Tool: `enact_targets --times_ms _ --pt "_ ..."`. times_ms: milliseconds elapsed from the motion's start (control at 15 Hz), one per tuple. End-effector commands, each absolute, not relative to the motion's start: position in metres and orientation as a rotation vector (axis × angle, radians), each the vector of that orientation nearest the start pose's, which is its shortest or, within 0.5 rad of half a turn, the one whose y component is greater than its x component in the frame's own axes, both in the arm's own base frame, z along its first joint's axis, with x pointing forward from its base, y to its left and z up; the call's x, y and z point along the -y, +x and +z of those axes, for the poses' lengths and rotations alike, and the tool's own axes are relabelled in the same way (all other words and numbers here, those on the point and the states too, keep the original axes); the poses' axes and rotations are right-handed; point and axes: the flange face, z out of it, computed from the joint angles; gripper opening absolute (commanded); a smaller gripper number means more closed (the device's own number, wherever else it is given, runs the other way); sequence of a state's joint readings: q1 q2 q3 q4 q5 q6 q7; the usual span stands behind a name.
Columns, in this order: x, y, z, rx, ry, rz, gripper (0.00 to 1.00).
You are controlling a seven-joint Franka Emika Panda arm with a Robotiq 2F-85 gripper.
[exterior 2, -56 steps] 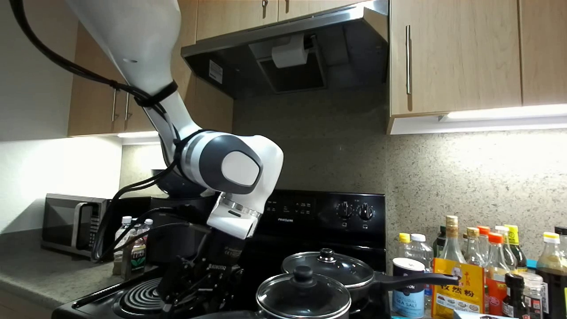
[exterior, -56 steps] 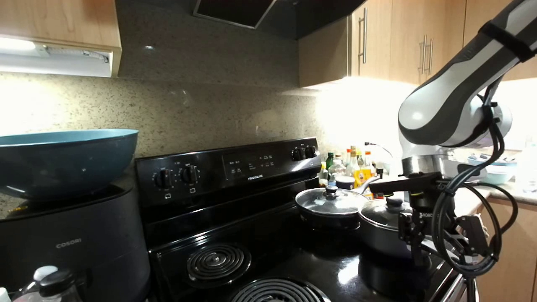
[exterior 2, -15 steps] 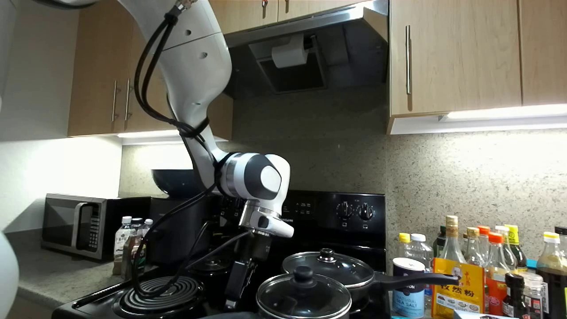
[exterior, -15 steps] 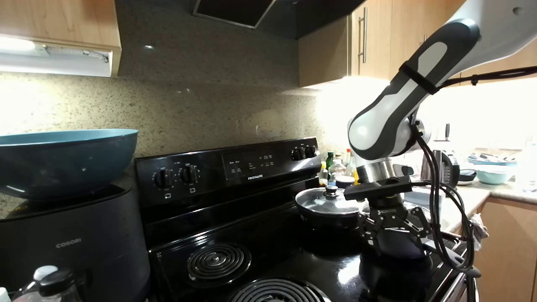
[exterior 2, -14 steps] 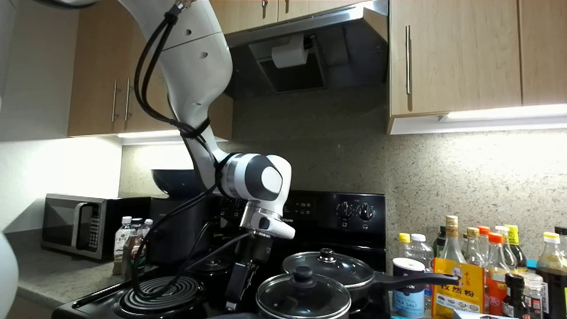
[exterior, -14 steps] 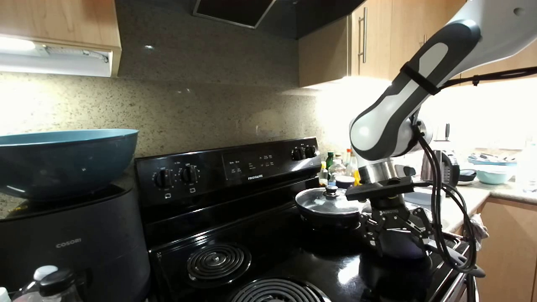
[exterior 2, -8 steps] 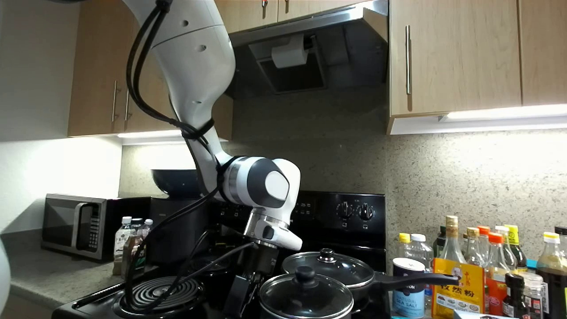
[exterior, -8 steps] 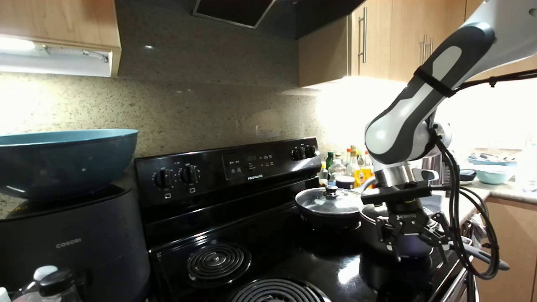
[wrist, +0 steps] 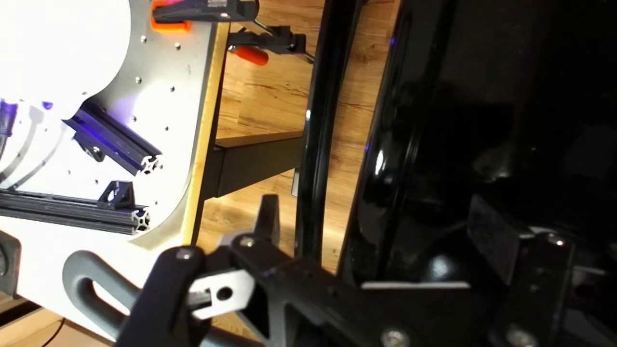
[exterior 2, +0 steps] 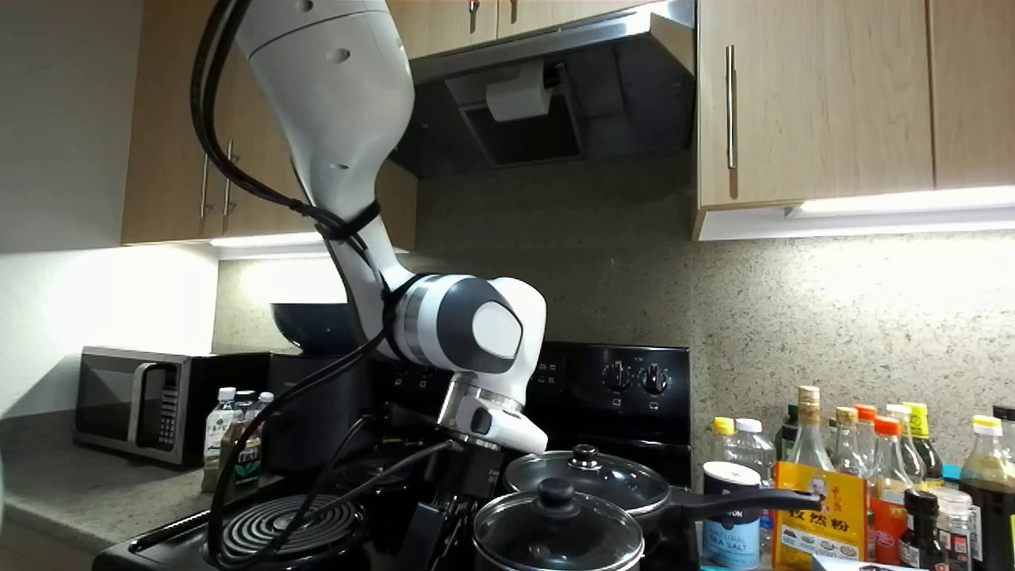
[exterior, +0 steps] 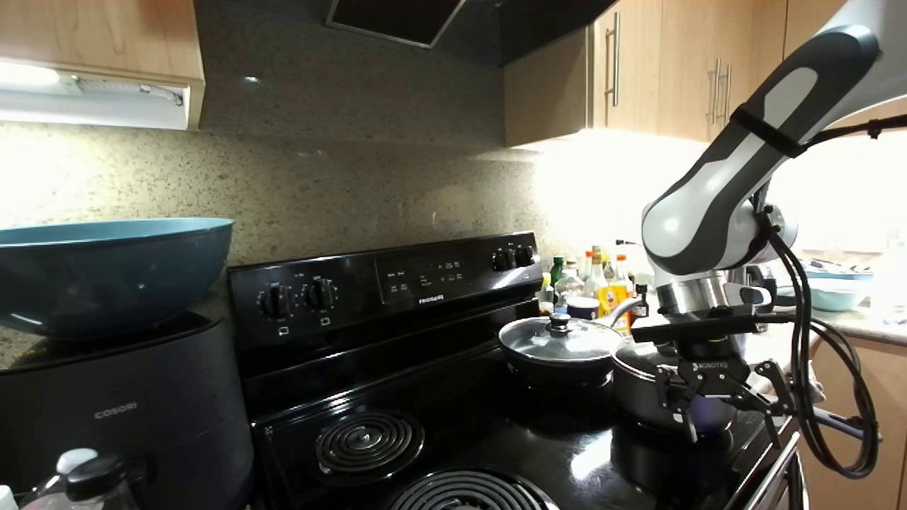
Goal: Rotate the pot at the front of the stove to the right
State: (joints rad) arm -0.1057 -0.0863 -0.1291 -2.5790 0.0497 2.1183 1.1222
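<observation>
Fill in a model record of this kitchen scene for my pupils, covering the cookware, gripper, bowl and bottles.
Front pot: dark, lidded
Pot handle: reaching past the front edge of the stove
Rear pan: lidded, on the stove
Gripper: open, beside the front pot; contact unclear
Blue bowl: atop the Cosori appliance
Bottles: several, beside the stove

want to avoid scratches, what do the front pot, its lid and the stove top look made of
Front pot: probably metal, dark and satin, with a soft sheen. Lid: likely glass, shiny and seemingly see-through; its knob dark, perhaps plastic. Stove top: glossy black, mirroring light; enamel or glass, unclear.
</observation>
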Motion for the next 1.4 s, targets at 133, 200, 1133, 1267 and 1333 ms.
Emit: enact_targets --times_ms 133,200,1133,1267,1333 --pt "0.089 0.375 0.278 -2.031 -2.478 0.538 1.0" --pt "0.086 0.373 0.281 -2.023 -2.482 0.537 1.0" --pt "0.039 0.347 0.332 -1.991 -2.536 0.36 1.0" --pt "0.05 0.347 0.324 -1.995 -2.535 0.371 1.0" --pt "0.055 0.348 0.32 -1.988 -2.533 0.377 1.0"
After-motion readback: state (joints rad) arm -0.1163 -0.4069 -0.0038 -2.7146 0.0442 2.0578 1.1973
